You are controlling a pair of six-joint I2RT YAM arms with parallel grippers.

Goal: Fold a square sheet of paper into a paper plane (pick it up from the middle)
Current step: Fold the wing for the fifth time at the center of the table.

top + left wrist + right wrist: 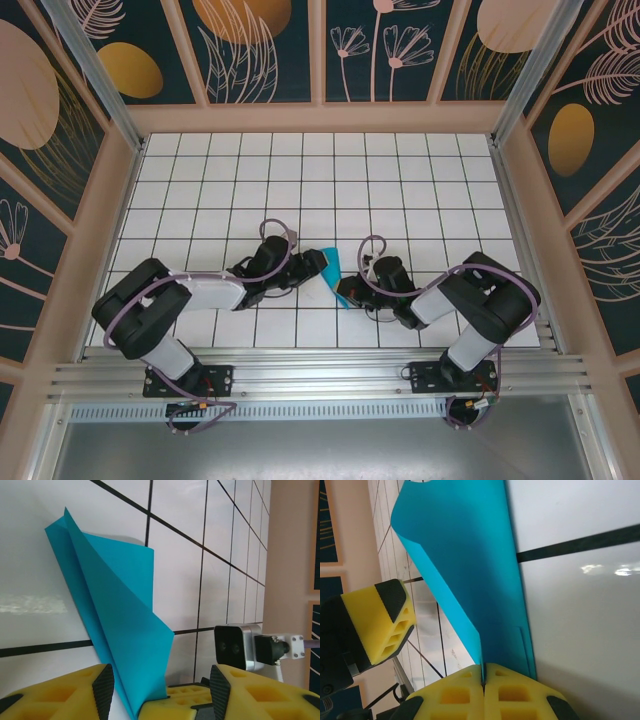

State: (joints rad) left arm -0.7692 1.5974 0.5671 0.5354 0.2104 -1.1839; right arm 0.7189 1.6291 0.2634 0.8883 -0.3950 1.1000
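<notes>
teal sheet (115, 615), one, clamped in right end effector (483, 672), left end effector (159, 687) apart

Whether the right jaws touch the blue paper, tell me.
Touching. Right wrist view: the right gripper has its jaws shut on the paper, pinching its edge.

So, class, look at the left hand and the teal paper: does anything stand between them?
Nothing visible does. The square sheet of paper lies beyond the open fingers of the left hand. The right hand is shut on one edge of it.
</notes>
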